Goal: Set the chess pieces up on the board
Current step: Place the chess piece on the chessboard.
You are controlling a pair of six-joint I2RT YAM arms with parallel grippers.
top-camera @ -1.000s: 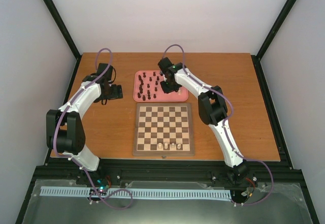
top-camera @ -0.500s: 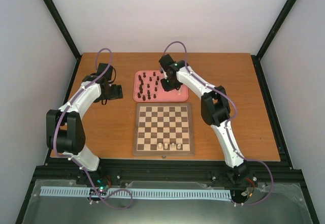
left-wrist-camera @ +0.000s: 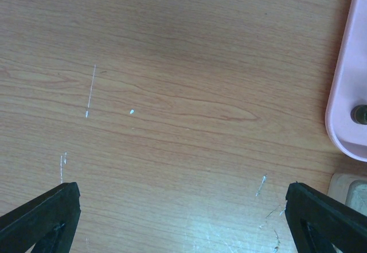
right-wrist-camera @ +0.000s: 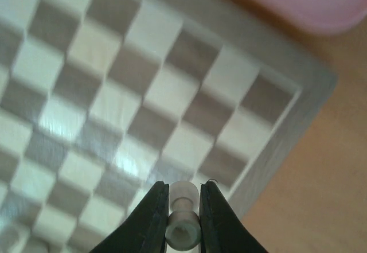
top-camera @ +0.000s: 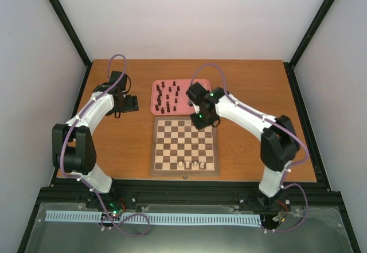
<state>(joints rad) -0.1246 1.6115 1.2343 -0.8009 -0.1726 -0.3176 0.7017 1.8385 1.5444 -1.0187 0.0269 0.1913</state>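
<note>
The wooden counter (top-camera: 252, 92) is carrying the board (top-camera: 184, 172) near its middle, with the pink tray (top-camera: 172, 113) lying just beyond the board's far edge. The right arm is reaching in over the board's far right corner, while the left arm is hanging well to the left of the tray.

The left tool (left-wrist-camera: 183, 218) is standing wide open with nothing between its fingers, over bare wood. The right tool (right-wrist-camera: 183, 193) is clamping a cream piece (right-wrist-camera: 183, 218) between its fingertips, carrying it clear above the squares near that far corner.

The dark pieces (top-camera: 166, 95) are standing in the tray, and a few white pieces (top-camera: 191, 164) are lining the board's near row.

The held piece is looking small, light and rigid, probably smooth turned wood or plastic, so it is likely to slip or twist if pinched off-centre. The grip is sitting on the narrow stem below the head, which seems the sound place to hold it. Which figure it is I cannot tell, since the wrist view is looking straight down and is blurred.
</note>
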